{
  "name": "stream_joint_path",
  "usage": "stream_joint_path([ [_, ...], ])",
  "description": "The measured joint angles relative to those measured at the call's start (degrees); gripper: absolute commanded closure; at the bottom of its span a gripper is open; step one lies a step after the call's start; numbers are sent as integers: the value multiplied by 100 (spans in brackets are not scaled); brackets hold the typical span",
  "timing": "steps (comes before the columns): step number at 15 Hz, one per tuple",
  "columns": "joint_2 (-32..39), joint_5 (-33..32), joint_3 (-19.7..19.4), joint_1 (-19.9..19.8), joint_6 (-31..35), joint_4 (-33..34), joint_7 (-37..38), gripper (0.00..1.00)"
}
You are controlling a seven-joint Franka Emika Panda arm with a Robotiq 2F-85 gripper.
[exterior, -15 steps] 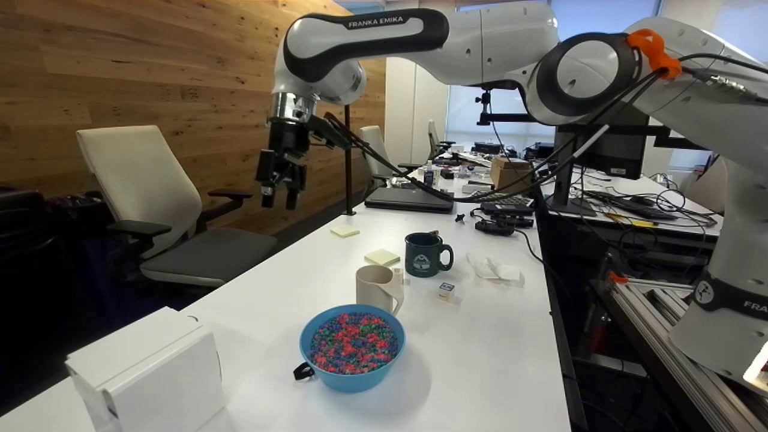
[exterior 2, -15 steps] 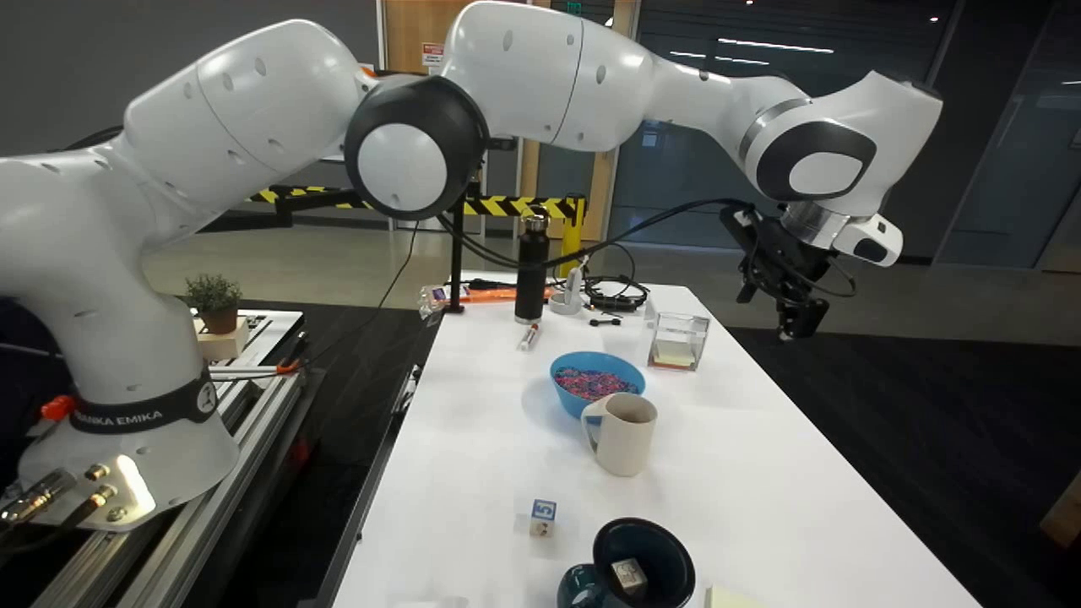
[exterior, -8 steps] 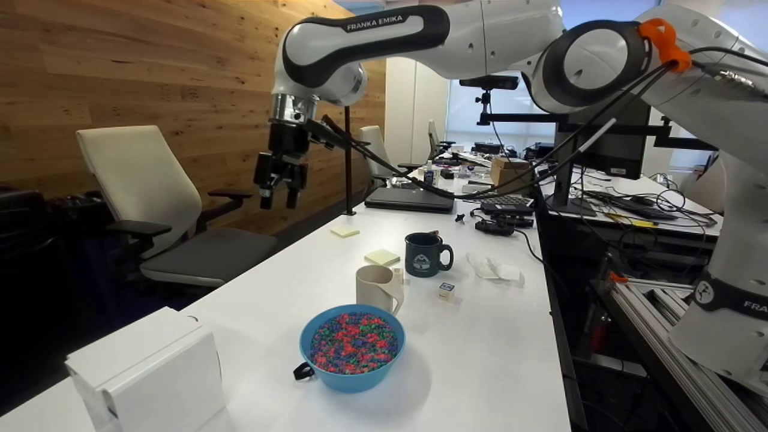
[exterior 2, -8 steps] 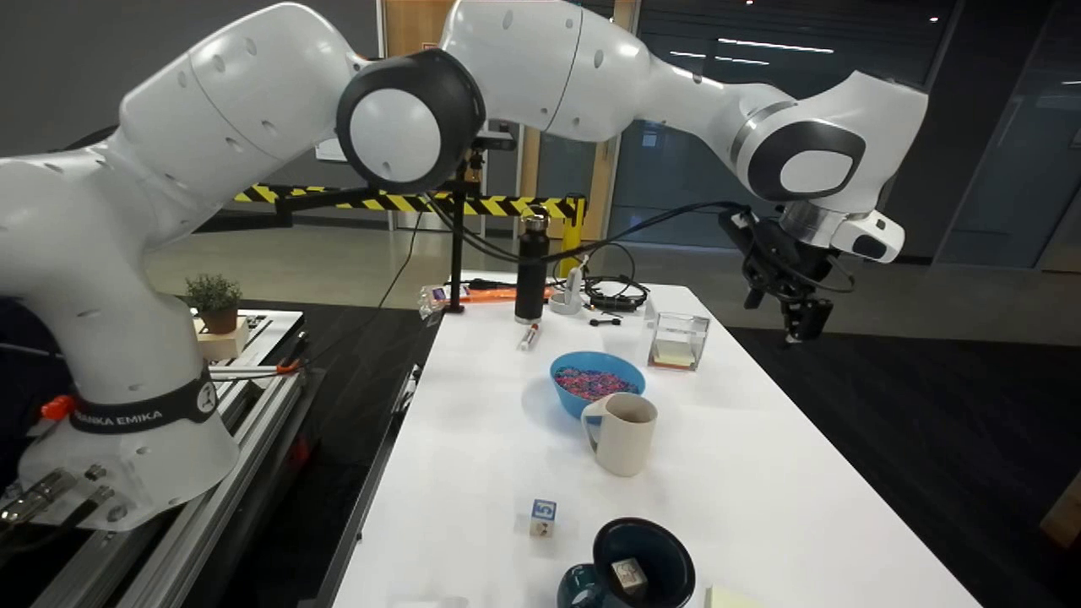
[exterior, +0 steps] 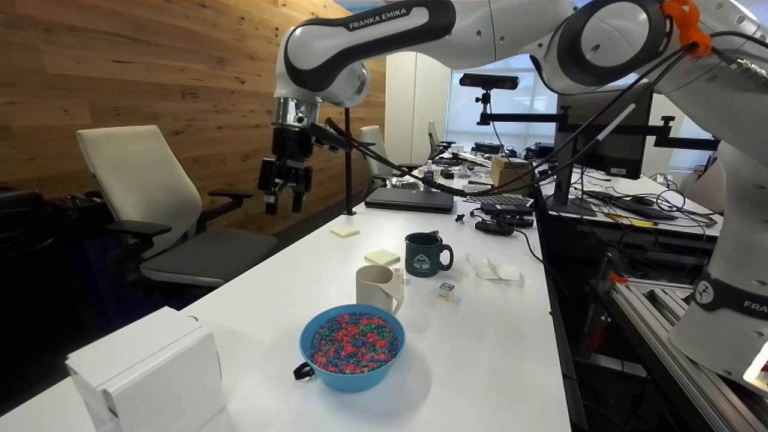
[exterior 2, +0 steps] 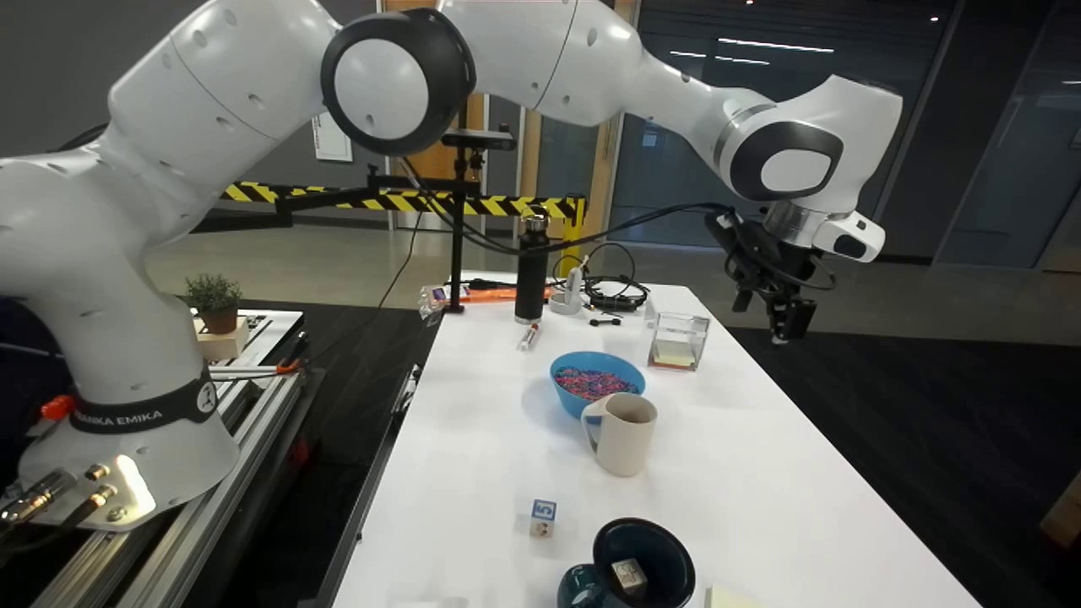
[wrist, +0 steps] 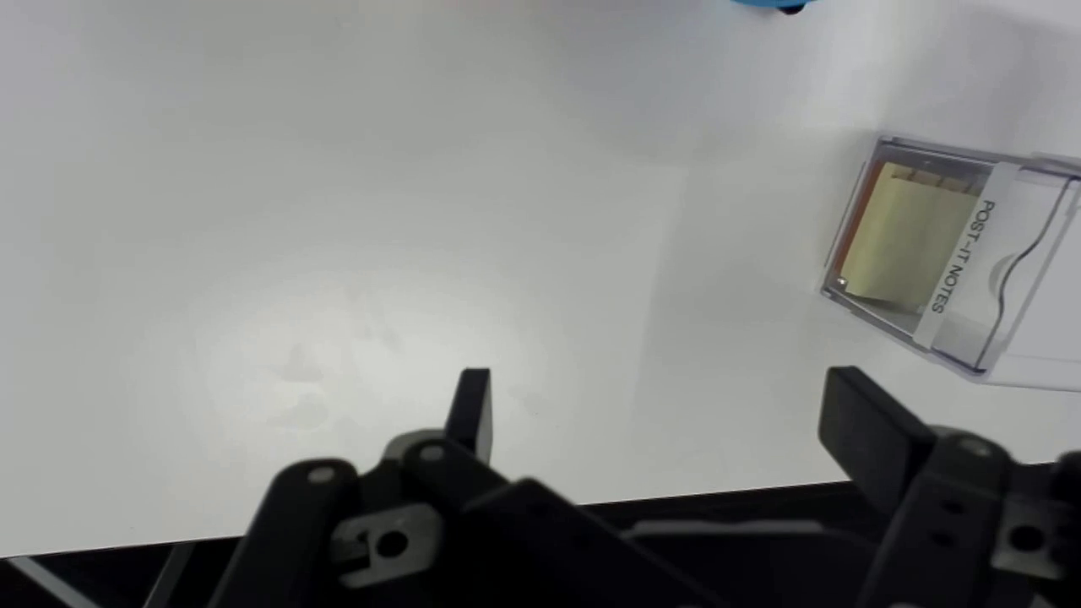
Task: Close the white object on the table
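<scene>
The white box [exterior: 150,378] stands on the white table [exterior: 480,360] at the lower left of an exterior view. In an exterior view its clear front part [exterior 2: 678,342] shows beyond the blue bowl. In the wrist view the box [wrist: 1047,338] is cut off at the right edge. Its clear part there holds yellow notes under a "POST-IT NOTES" label. How its lid stands is unclear. My gripper [wrist: 663,409] is open and empty, raised over the table's chair-side edge, apart from the box. It also shows in both exterior views [exterior: 284,201] [exterior 2: 764,321].
A blue bowl [exterior: 351,354] of coloured beads stands near the box. A beige mug [exterior: 375,288], a dark green mug [exterior: 423,255] and a letter block [exterior: 446,291] stand farther along. A black bottle [exterior 2: 532,270] stands at the table's end. An office chair [exterior: 198,228] is beside the table.
The arm's elbow has risen and drawn back toward the base. My gripper has shifted slightly inward toward the table. It stays open. The objects on the table have not moved.
</scene>
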Motion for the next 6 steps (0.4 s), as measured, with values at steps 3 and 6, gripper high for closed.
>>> stream_joint_path([
  [3, -209, 0, -52, 31, 126, -371, 0, 0],
  [6, -408, 0, -79, 50, 230, -697, 1, 0],
])
